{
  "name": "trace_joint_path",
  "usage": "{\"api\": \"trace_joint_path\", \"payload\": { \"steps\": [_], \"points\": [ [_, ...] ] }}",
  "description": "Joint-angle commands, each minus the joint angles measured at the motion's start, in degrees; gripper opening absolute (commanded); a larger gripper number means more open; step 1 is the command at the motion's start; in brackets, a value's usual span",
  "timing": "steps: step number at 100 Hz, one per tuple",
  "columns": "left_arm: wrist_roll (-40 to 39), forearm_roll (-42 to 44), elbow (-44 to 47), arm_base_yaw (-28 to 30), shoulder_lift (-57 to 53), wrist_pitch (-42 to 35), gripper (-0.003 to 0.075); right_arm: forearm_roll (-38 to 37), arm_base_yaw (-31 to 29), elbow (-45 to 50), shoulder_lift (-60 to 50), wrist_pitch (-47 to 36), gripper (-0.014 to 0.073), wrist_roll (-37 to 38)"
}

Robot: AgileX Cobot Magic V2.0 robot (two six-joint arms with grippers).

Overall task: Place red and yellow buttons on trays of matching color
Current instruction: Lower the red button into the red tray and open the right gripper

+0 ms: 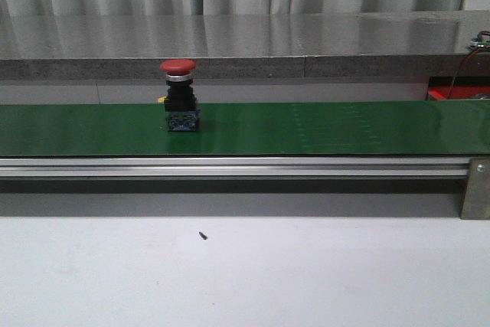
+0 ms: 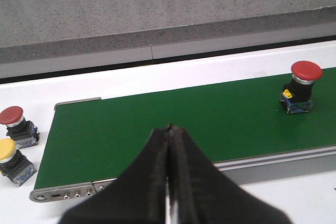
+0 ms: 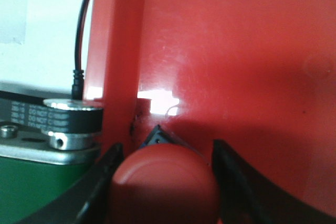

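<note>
A red button (image 1: 178,93) stands upright on the green conveyor belt (image 1: 321,128); it also shows in the left wrist view (image 2: 303,85). My left gripper (image 2: 169,129) is shut and empty, above the belt's near edge. A second red button (image 2: 16,121) and a yellow button (image 2: 13,158) stand on the white table beyond the belt's end. My right gripper (image 3: 168,153) is shut on another red button (image 3: 165,182), its fingers on both sides of it, inside the red tray (image 3: 236,51). No yellow tray is in view.
The belt's metal rail (image 1: 230,166) runs across the front. A roller with a black timing belt (image 3: 68,116) and a black cable (image 3: 81,35) sit beside the red tray. A grey ledge (image 1: 230,67) lies behind the belt. The red tray's corner (image 1: 452,93) shows at the far right.
</note>
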Motion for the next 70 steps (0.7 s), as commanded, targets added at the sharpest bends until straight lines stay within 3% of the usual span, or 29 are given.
{"api": "trace_joint_path", "payload": {
  "steps": [1,11,37,70],
  "points": [
    [0.05,-1.67,-1.51,-0.36,0.08,-3.83,-0.0020,1.24,-0.39,-2.27,-2.99,-0.61,0.0198,-0.42],
    [0.05,-1.67,-1.51,-0.36,0.08,-3.83,-0.0020,1.19,-0.39,-2.27,-2.67,-0.50,0.0232,-0.42],
    [0.05,-1.88,-1.51,-0.36,0.08,-3.83,-0.0020,1.07,-0.39,-2.39,-2.72,-0.44,0.0489,-0.42],
    [0.05,-1.88,-1.51,-0.36,0.08,-3.83,-0.0020,0.73,-0.39,-5.27,-7.25,3.79,0.0489,-0.20]
  ]
}}
